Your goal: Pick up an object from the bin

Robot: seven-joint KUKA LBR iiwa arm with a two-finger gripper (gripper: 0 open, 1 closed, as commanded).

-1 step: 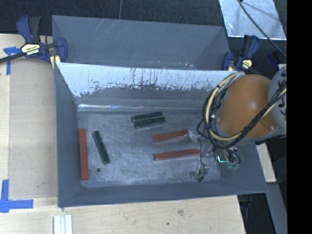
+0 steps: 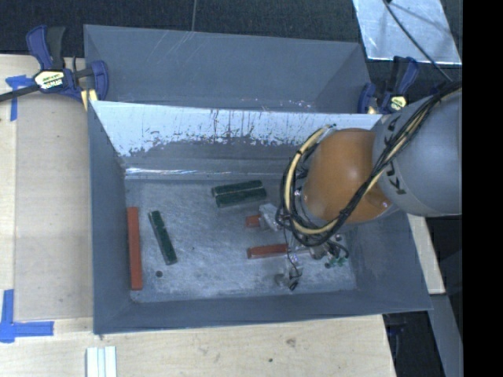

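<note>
My gripper hangs low over the bin's front right part, close to the floor, below the orange wrist cover. Just up and left of it lies a short red bar, flat on the floor. A smaller red piece sits a little farther back, partly tucked under the arm's fittings. Behind these, two dark green blocks lie side by side. A small green thing shows to the gripper's right, mostly hidden by cables.
A long red stick lies along the left wall, with a dark green stick beside it. The arm and its orange cover hide the bin's right part. The front wall is close below the gripper.
</note>
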